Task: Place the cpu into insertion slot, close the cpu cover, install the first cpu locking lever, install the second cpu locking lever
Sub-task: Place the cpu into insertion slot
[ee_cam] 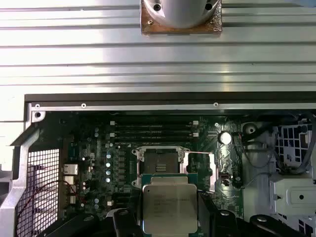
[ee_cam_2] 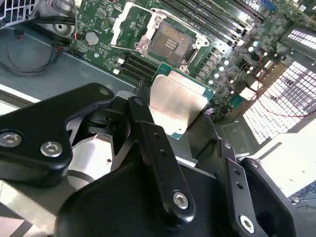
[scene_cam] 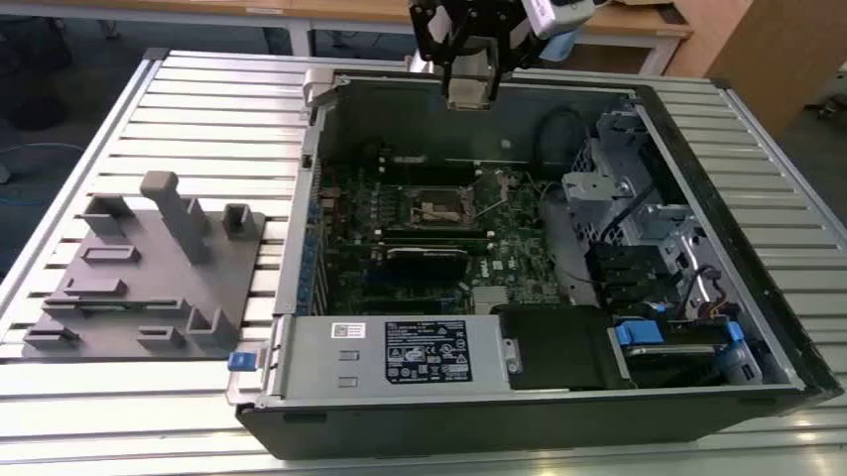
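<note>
Gripper [ee_cam: 169, 220] clamps the cpu [ee_cam: 169, 206] by two opposite edges, fingers [ee_cam: 211, 218] closed only to the chip's width. The cpu hangs clear above the green motherboard [ee_cam: 94, 163]. Beyond it the insertion slot [ee_cam: 159, 162] lies uncovered, the cpu cover [ee_cam_2: 121, 24] standing open beside it. In the exterior view the gripper sits at 12 o'clock from the slot, over the open computer case [scene_cam: 463, 134]. A grey fixture [scene_cam: 146, 278] rests on the table [scene_cam: 198, 109] at 9 o'clock.
</note>
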You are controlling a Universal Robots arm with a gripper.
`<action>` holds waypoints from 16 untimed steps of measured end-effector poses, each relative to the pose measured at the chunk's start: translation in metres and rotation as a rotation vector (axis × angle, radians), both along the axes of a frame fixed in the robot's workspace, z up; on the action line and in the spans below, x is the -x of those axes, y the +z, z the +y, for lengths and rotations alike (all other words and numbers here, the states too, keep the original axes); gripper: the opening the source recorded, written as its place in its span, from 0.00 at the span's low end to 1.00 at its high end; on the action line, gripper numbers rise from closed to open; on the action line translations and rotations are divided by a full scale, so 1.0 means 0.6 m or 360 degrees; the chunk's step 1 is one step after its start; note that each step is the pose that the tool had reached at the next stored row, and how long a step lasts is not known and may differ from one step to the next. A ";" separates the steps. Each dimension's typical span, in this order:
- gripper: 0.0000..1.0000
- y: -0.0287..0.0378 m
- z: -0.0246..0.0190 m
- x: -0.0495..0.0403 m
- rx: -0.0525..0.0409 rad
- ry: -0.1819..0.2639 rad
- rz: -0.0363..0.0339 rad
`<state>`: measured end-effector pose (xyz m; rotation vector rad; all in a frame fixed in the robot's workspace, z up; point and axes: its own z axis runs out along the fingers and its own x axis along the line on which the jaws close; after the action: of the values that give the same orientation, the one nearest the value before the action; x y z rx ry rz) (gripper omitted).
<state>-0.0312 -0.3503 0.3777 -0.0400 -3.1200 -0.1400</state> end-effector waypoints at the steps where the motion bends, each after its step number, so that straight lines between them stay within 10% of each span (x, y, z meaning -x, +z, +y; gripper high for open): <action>1: 0.54 0.000 0.0000 0.000 0.0000 0.0000 0.0000; 16: 0.54 0.000 0.0000 0.000 0.0000 0.0000 0.0000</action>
<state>-0.0312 -0.3503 0.3776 -0.0400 -3.1200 -0.1401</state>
